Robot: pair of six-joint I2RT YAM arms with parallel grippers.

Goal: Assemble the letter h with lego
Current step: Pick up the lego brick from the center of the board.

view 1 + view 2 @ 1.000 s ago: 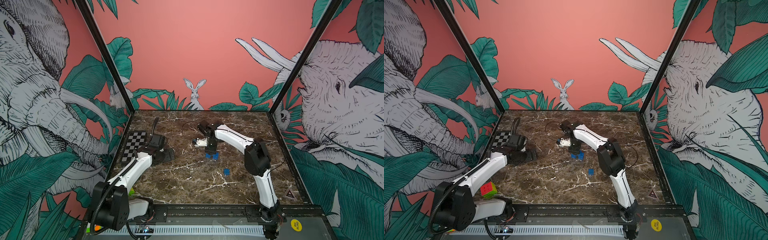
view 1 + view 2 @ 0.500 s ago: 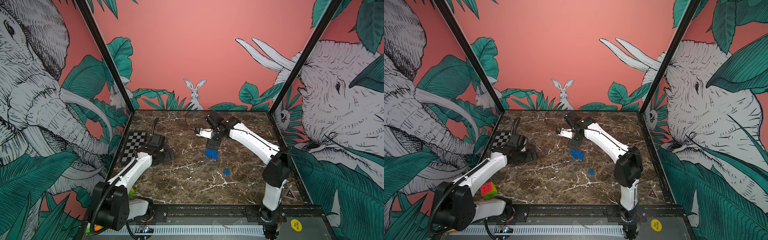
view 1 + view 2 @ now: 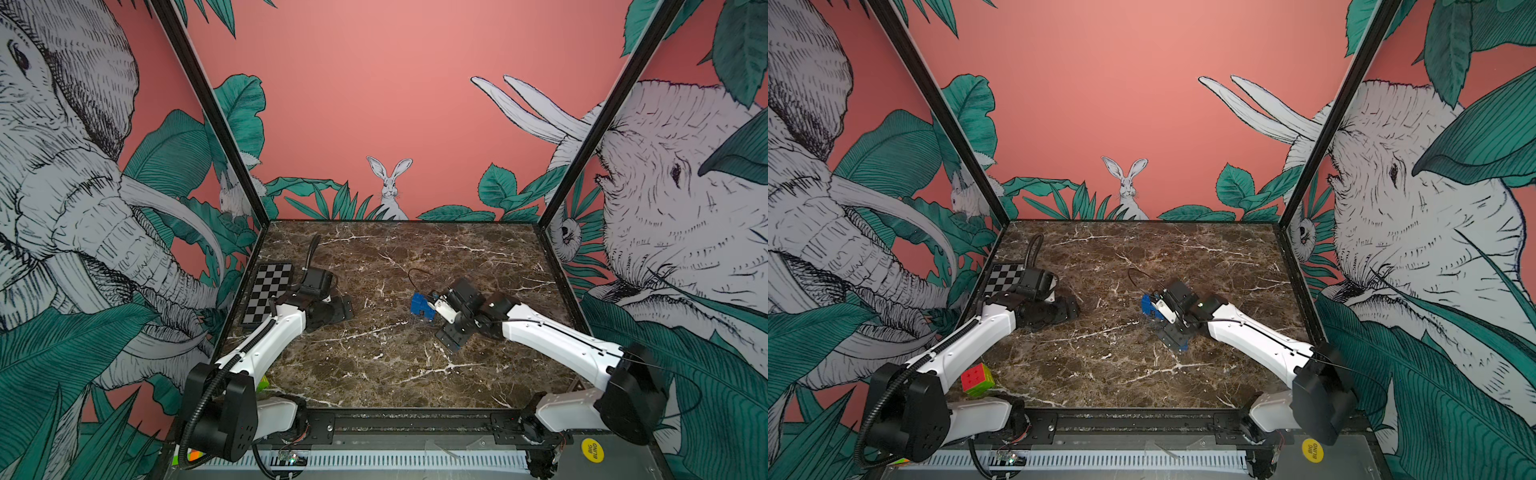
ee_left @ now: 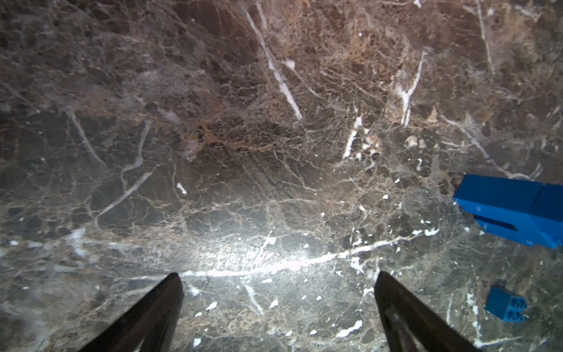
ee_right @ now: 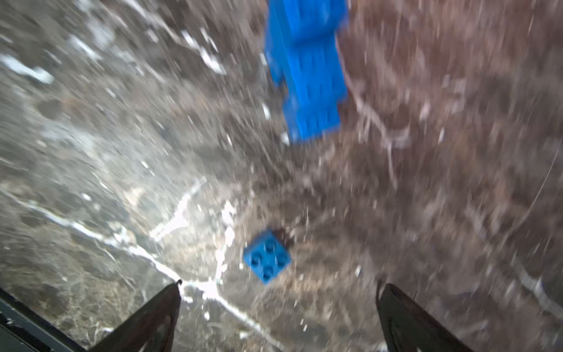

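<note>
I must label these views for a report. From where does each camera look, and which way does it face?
Top views: high at the front, looking down at the marble table; both show the left arm and right arm.
Left wrist: low over the table, looking down; left gripper open.
Right wrist: above a loose brick, blurred; right gripper open.
Shared: both wrist views show the brick stack and the loose brick.

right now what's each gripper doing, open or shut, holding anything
Left gripper: open, empty.
Right gripper: open, empty; a loose blue brick lies just ahead of it.
</note>
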